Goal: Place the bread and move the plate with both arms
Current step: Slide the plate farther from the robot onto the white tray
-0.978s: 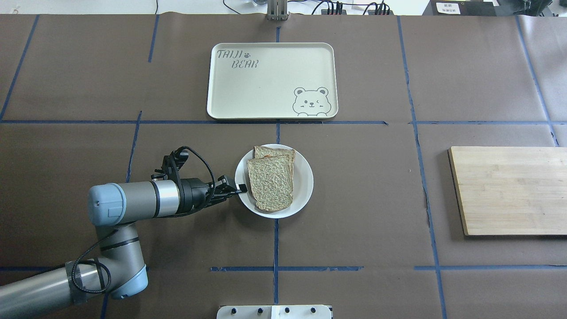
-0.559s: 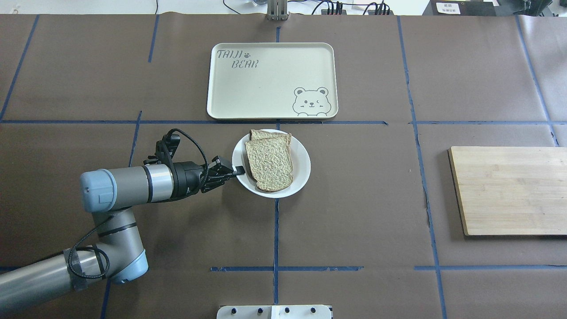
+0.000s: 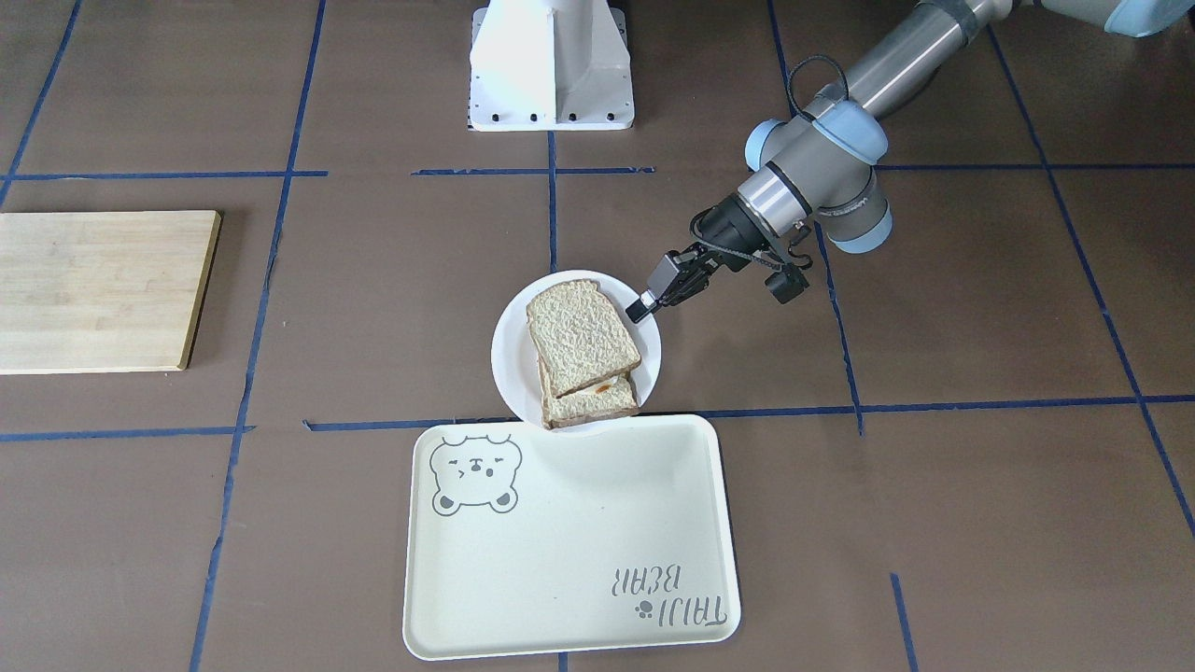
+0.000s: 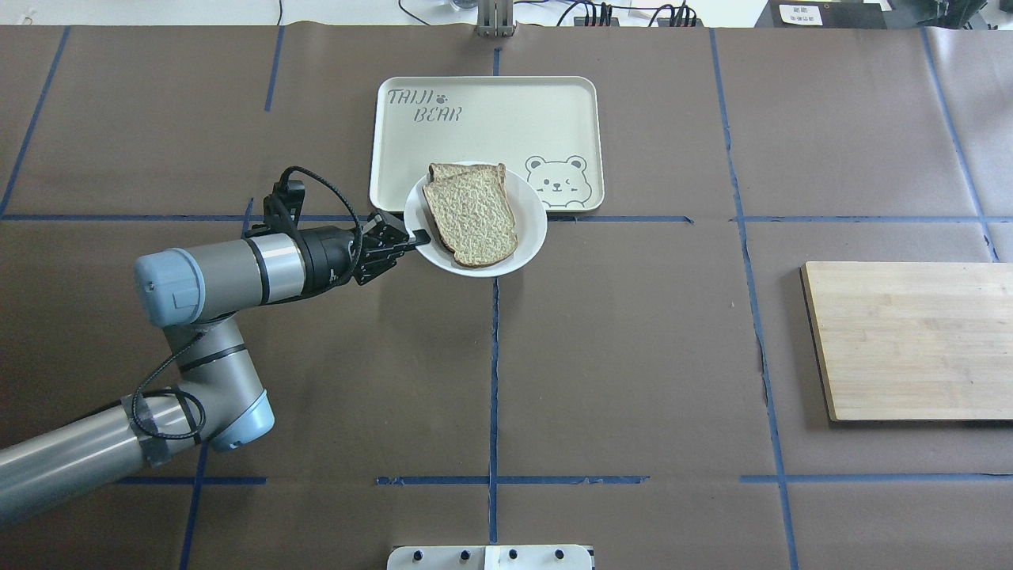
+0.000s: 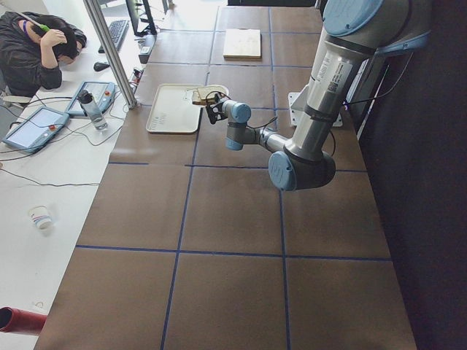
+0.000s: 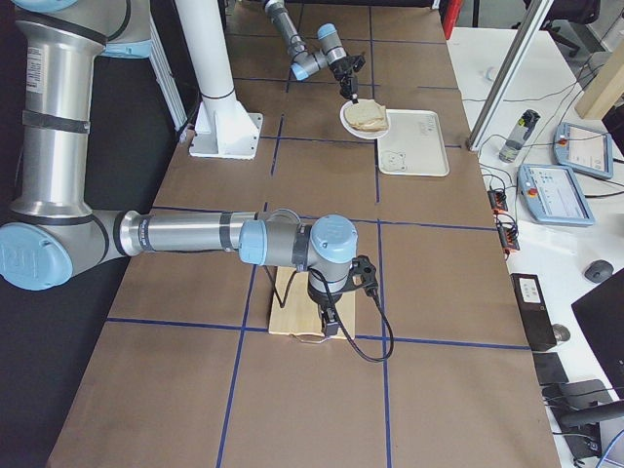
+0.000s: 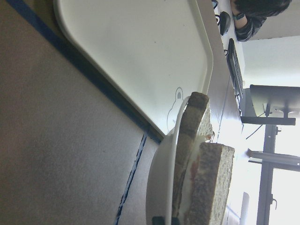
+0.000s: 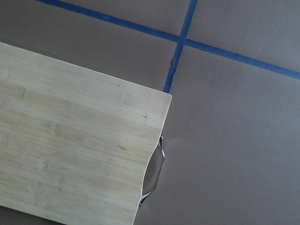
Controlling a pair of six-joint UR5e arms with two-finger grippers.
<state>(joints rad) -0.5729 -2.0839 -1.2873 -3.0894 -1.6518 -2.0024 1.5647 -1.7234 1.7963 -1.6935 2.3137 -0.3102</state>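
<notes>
The small white plate (image 4: pixel 532 229) carries the plain bread slice (image 4: pixel 471 218), which lies on top of a second slice. My left gripper (image 4: pixel 419 236) is shut on the plate's left rim and holds it lifted, partly over the near edge of the cream bear tray (image 4: pixel 483 119). The front view shows the plate (image 3: pixel 509 359), the bread (image 3: pixel 581 336), an orange trace between the slices and the left gripper (image 3: pixel 642 308). The left wrist view shows the plate's rim (image 7: pixel 161 187) edge-on. My right gripper (image 6: pixel 327 327) hangs over the wooden board's end; I cannot tell its state.
A wooden cutting board (image 4: pixel 910 340) lies at the right, with a metal handle (image 8: pixel 152 176) on its end. The white pedestal base (image 3: pixel 551 65) stands at the robot's side. Blue tape lines cross the brown table cover.
My left gripper has carried the plate with the bread away from the robot, from the table's middle to over the tray's near edge.
</notes>
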